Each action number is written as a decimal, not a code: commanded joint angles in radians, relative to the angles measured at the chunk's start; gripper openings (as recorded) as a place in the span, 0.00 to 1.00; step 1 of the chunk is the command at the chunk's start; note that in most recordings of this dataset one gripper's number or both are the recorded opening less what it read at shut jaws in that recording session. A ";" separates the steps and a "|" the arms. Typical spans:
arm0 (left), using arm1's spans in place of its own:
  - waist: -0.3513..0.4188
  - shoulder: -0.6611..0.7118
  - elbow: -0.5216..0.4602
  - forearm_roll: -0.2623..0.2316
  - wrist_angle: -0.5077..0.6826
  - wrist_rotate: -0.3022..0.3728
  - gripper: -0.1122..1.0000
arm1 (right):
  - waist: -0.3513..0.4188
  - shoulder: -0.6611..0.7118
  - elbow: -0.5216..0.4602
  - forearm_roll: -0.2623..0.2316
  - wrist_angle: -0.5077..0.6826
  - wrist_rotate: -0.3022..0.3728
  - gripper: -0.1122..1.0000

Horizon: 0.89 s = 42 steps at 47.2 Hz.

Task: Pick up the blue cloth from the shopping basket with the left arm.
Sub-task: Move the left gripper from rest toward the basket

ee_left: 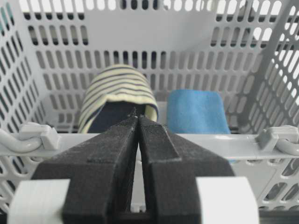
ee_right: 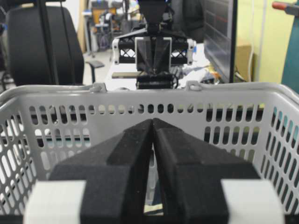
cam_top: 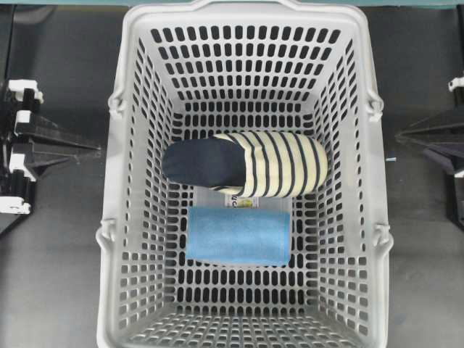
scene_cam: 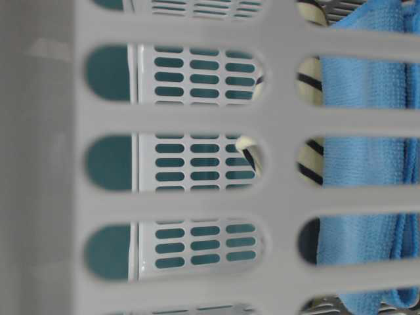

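The blue cloth (cam_top: 238, 235) lies folded on the floor of the shopping basket (cam_top: 138, 217), near side, just in front of a navy-and-cream striped slipper (cam_top: 246, 164). My left gripper (cam_top: 94, 149) sits outside the basket's left wall, shut and empty. In the left wrist view its tips (ee_left: 138, 116) meet just before the basket rim (ee_left: 243, 142), and the cloth (ee_left: 197, 112) lies beyond, right of the slipper (ee_left: 117, 98). My right gripper (cam_top: 399, 135) is outside the right wall, shut and empty (ee_right: 153, 120).
The table-level view looks through the basket's slotted wall (scene_cam: 197, 118) at the cloth (scene_cam: 367, 144) and the slipper (scene_cam: 308, 92). Hinged handles (cam_top: 116, 105) rest on the rim. The right wrist view shows the basket wall (ee_right: 140, 91) and my left gripper (ee_right: 154, 58) beyond it.
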 commanded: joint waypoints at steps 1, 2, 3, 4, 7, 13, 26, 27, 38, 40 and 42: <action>-0.003 -0.008 -0.067 0.041 0.034 -0.012 0.15 | 0.003 0.005 -0.006 0.002 -0.002 0.005 0.11; -0.003 -0.006 -0.081 0.043 0.051 -0.014 0.15 | 0.003 0.002 -0.006 0.005 0.005 0.005 0.11; -0.005 -0.005 -0.106 0.041 0.077 -0.015 0.14 | 0.003 -0.002 -0.006 0.006 0.011 0.005 0.12; -0.006 0.000 -0.121 0.041 0.097 -0.015 0.11 | 0.003 -0.005 -0.009 0.006 0.020 0.005 0.12; -0.006 0.011 -0.175 0.043 0.163 -0.015 0.10 | 0.003 -0.014 -0.020 0.008 0.057 0.008 0.10; -0.011 0.064 -0.295 0.041 0.321 -0.017 0.10 | 0.005 -0.038 -0.049 0.008 0.146 0.011 0.10; -0.052 0.278 -0.565 0.041 0.630 -0.009 0.10 | 0.008 -0.133 -0.078 0.008 0.327 0.009 0.11; -0.055 0.296 -0.581 0.041 0.646 -0.006 0.10 | 0.008 -0.138 -0.080 0.008 0.339 0.009 0.12; -0.067 0.495 -0.747 0.043 0.762 -0.012 0.10 | 0.011 -0.173 -0.095 0.009 0.405 0.017 0.53; -0.067 0.526 -0.773 0.041 0.792 -0.015 0.10 | 0.011 -0.175 -0.095 0.009 0.407 0.021 0.64; -0.069 0.558 -0.801 0.043 0.828 -0.017 0.10 | 0.011 -0.175 -0.095 0.009 0.408 0.028 0.74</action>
